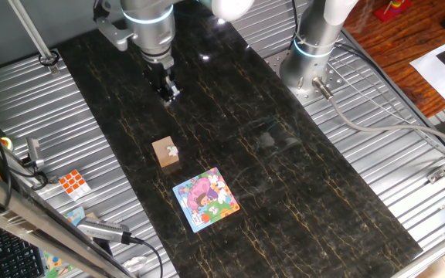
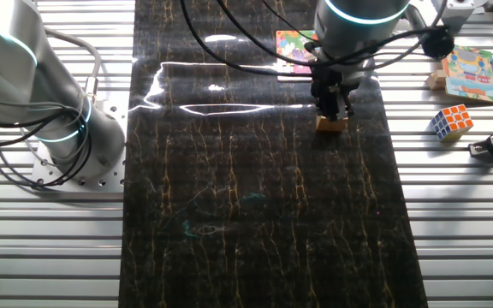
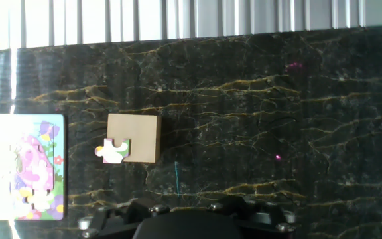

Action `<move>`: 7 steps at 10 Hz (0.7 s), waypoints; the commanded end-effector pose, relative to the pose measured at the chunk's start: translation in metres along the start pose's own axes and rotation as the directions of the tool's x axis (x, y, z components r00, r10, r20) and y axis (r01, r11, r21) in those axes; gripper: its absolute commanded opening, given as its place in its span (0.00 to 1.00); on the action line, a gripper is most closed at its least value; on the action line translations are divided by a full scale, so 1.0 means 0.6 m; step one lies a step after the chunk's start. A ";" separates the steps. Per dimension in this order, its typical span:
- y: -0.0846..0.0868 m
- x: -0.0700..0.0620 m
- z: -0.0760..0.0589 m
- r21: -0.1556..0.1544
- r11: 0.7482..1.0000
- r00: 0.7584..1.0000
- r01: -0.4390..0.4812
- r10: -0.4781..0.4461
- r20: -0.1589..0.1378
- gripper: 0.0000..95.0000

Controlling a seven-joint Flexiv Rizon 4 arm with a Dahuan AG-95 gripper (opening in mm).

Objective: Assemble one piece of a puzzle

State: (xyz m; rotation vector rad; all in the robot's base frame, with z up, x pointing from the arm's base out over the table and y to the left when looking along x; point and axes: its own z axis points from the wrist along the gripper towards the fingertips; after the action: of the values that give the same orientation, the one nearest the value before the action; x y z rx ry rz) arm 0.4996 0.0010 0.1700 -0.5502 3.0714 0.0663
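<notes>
The piece (image 3: 114,151) sits half-hanging off the tan cube (image 3: 138,136) beside the puzzle (image 3: 22,166), and the pincer (image 1: 168,90) (can't tell if released) could easily knock it onto the table (image 1: 284,185).

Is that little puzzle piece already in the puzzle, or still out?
Out. The piece lies on the tan wooden cube, overhanging its edge, apart from the puzzle.

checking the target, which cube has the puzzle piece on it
The tan wooden cube on the dark mat, with the piece overhanging its top; the Rubik's cube sits bare on the metal slats.
</notes>
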 end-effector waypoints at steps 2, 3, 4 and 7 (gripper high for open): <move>0.005 -0.007 0.006 -0.002 0.879 0.879 0.477 -0.477 -0.014 0.00; 0.005 -0.007 0.007 -0.004 0.873 0.873 0.488 -0.488 -0.012 0.00; 0.006 -0.008 0.012 -0.005 0.872 0.872 0.490 -0.490 -0.011 0.00; 0.007 -0.010 0.025 0.007 0.857 0.856 0.516 -0.516 -0.028 0.00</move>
State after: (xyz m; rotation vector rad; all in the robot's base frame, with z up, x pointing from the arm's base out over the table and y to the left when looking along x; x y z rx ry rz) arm 0.5032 0.0065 0.1578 -1.2908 2.8539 0.0340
